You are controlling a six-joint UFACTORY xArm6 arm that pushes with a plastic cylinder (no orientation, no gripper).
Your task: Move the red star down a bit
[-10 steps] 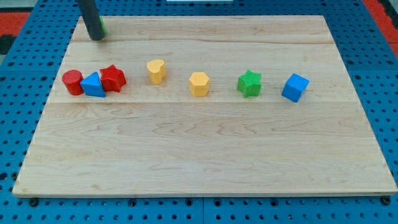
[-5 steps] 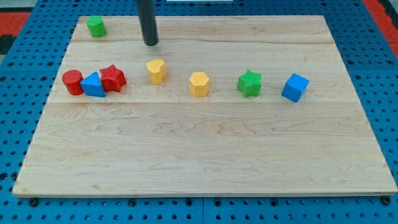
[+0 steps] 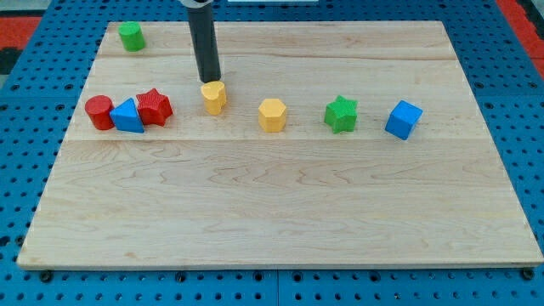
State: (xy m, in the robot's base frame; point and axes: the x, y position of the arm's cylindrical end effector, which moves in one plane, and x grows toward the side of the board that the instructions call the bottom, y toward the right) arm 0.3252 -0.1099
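The red star [image 3: 155, 106] sits on the wooden board [image 3: 280, 212] at the view's left, touching a blue triangle [image 3: 127, 116] on its left. A red cylinder [image 3: 99, 111] touches the triangle's other side. My tip [image 3: 209, 81] is right of and above the red star, just above the yellow heart [image 3: 213, 97], at or very near its top edge. A clear gap lies between my tip and the red star.
A yellow hexagon [image 3: 272, 114], a green star [image 3: 341, 114] and a blue cube [image 3: 403, 119] stand in a row to the right. A green block [image 3: 131, 36] sits at the board's top left corner.
My tip has moved from the top left corner, beside the green block, to the right and down, to just above the yellow heart. No block has moved.
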